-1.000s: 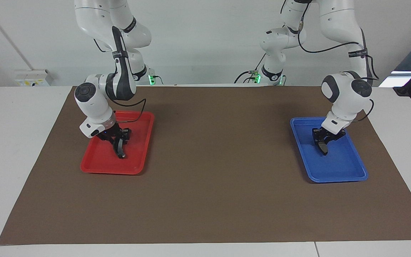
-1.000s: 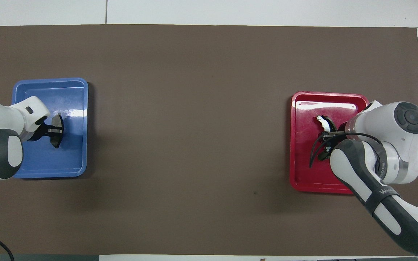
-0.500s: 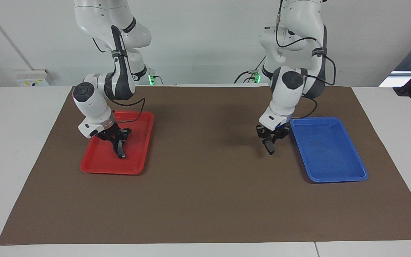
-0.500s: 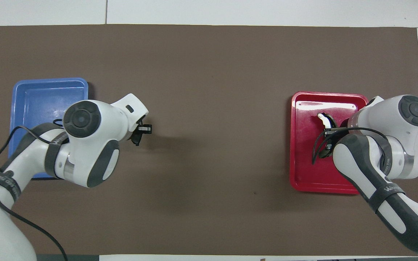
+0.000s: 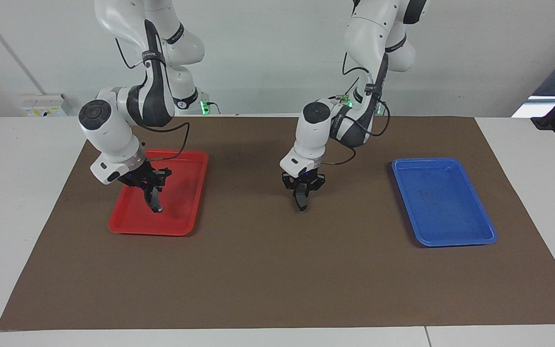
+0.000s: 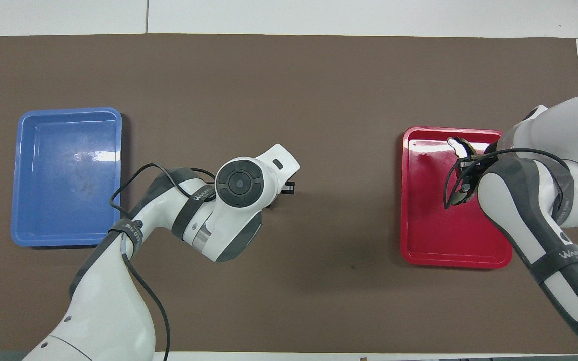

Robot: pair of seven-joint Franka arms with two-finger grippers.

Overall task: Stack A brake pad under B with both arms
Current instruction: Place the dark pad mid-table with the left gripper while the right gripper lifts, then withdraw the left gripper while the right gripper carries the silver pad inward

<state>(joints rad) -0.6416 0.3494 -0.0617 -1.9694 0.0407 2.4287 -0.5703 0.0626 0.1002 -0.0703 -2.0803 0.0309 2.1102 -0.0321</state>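
The short all-black A brake pad (image 5: 301, 202) hangs edge-down over the middle of the brown mat, with my left gripper (image 5: 301, 192) shut on it. In the overhead view the left wrist covers that pad, and only a bit of the left gripper (image 6: 289, 187) shows. B (image 5: 155, 204), the longer pad with a light strip, hangs over the red tray (image 5: 186, 226) in my shut right gripper (image 5: 152, 192). From overhead, B's pale tip (image 6: 454, 143) pokes out beside the right gripper (image 6: 465, 161), over the tray's end farther from the robots.
A blue tray (image 5: 451, 238) with nothing in it lies on the mat toward the left arm's end. The red tray (image 6: 449, 260) lies toward the right arm's end. The brown mat (image 5: 277, 279) covers most of the white table.
My left arm has carried the A brake pad out of the blue tray to over the mat's middle. The right gripper has closed on B and raised it a little over the red tray.
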